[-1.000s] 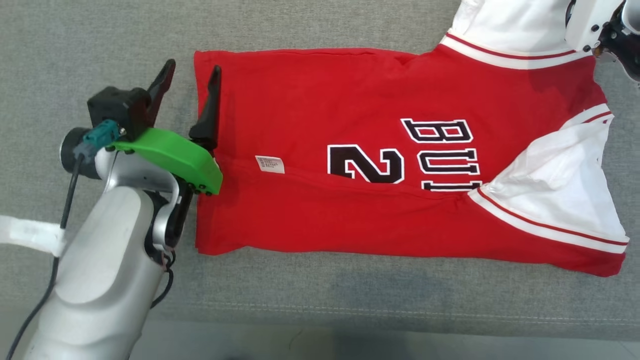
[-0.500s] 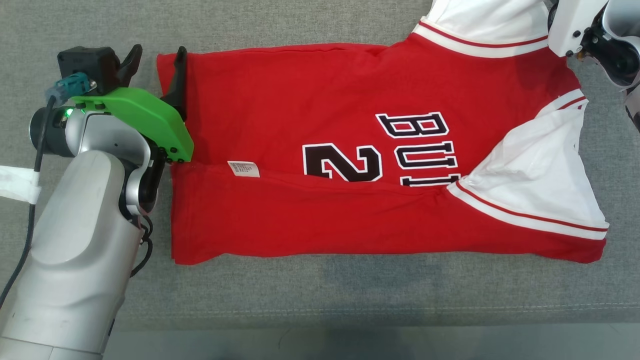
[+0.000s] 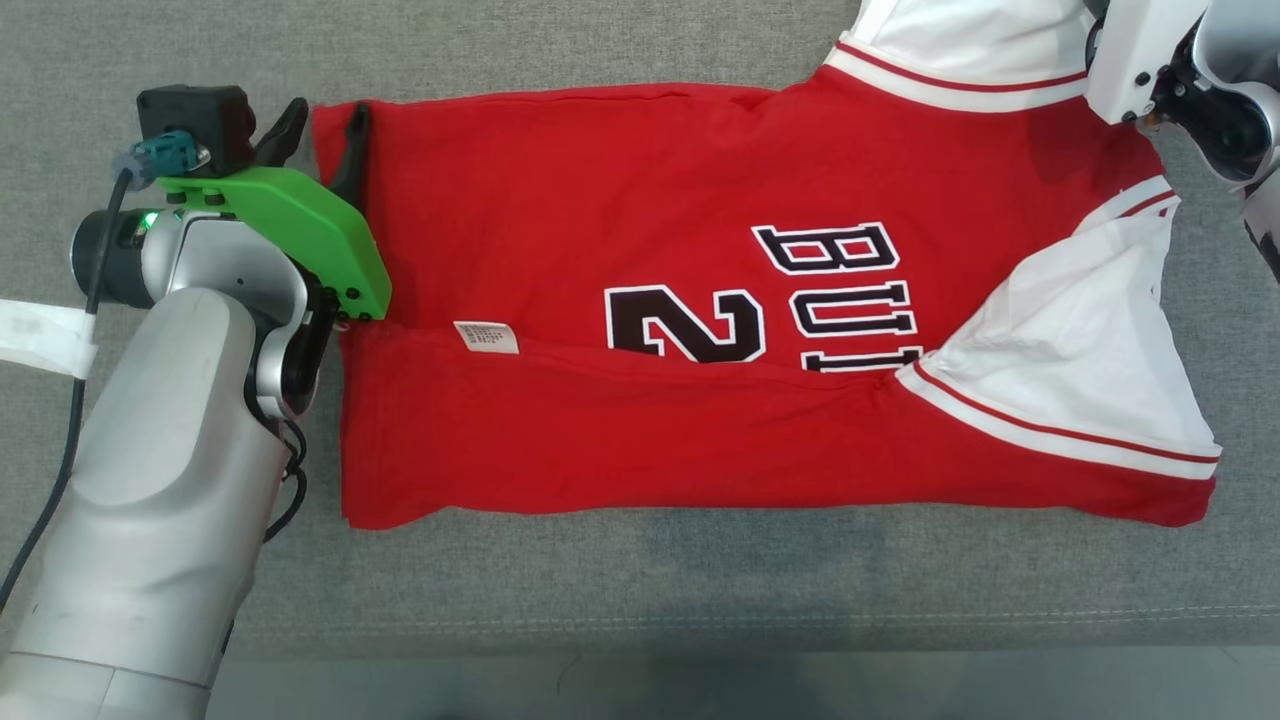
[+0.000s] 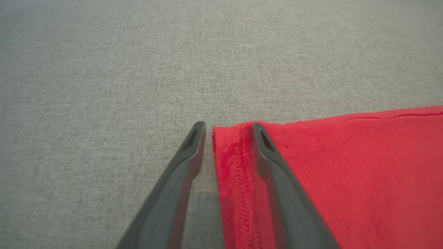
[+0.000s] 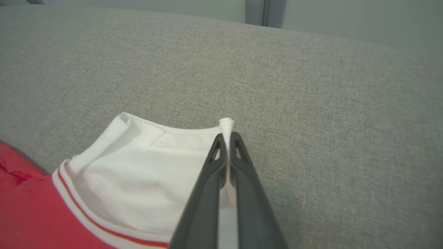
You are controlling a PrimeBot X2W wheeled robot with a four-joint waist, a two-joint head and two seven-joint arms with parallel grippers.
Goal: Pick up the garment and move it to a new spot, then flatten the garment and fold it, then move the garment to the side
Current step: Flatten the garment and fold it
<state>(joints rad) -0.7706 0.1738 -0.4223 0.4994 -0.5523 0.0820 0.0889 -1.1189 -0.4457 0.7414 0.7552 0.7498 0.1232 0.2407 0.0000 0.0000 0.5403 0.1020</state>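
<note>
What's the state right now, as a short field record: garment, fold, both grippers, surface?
garment: red jersey with white sleeves, lying spread out
fold: near long edge turned up over part of the printed number; white label showing
left gripper: open, straddling the hem at the far corner, one finger over red cloth, the other over bare surface
right gripper: shut on the edge of the far white sleeve
surface: grey fabric surface

The garment (image 3: 620,200) is red with white sleeves, red-striped white trim and black, white-edged lettering; the desk (image 3: 700,580) is speckled grey, the wrist cover (image 3: 300,230) green.
</note>
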